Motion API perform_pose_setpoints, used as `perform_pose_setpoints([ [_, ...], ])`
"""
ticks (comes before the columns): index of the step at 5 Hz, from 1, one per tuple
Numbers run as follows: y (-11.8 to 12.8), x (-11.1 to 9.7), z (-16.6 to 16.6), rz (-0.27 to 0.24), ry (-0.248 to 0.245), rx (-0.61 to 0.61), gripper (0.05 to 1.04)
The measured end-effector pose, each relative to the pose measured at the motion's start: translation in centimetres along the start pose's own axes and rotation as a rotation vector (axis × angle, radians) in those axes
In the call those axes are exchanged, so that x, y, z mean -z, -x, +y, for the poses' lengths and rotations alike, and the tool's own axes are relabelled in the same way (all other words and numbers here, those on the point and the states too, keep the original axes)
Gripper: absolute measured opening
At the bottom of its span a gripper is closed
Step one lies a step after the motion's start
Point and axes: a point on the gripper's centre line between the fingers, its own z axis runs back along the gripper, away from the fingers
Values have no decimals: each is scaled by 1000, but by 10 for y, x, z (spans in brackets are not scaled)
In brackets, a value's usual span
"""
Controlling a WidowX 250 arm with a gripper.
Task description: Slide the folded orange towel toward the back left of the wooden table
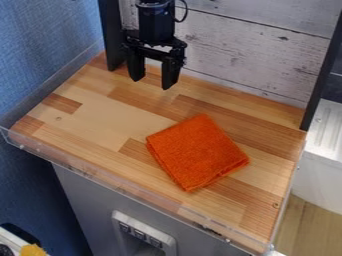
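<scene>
One folded orange cloth (197, 152) lies flat on the wooden board (100, 117), out from the whitewashed plank panel (247, 55) and well apart from it. Only one arm is present, and its black gripper (151, 84) hangs close to that panel, nearer to it than the cloth is. Its two fingers point down and stand apart with a visible gap between them; they are open, and nothing is held. The fingers are spread roughly along the line of the panel.

From the gripper, the cloth lies away from the panel, toward the camera and somewhat to the view's right, with bare wood between the two. The cloth is close to square, so its long axis is weak; it looks slightly longer along the line that leads away from the panel and slants toward the view's right. One corner points back toward the panel, and the opposite one toward the clear rim (119, 190) along the board's far side from the panel. The stacked layers show along the edge facing away from the panel.
</scene>
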Motion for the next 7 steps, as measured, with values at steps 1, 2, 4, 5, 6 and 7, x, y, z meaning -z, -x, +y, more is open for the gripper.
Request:
perform_pose_setpoints([
  [1, 5, 11, -6, 13, 6, -43, 998],
  [2, 12, 25, -22, 27, 7, -85, 999],
  [4, 24, 27, -59, -53, -18, -208, 998],
  [5, 28, 26, -75, -94, -24, -259, 999],
  [6, 35, 22, -86, -121, -24, -306, 999],
  [7, 41, 27, -93, -121, -25, -340, 999],
])
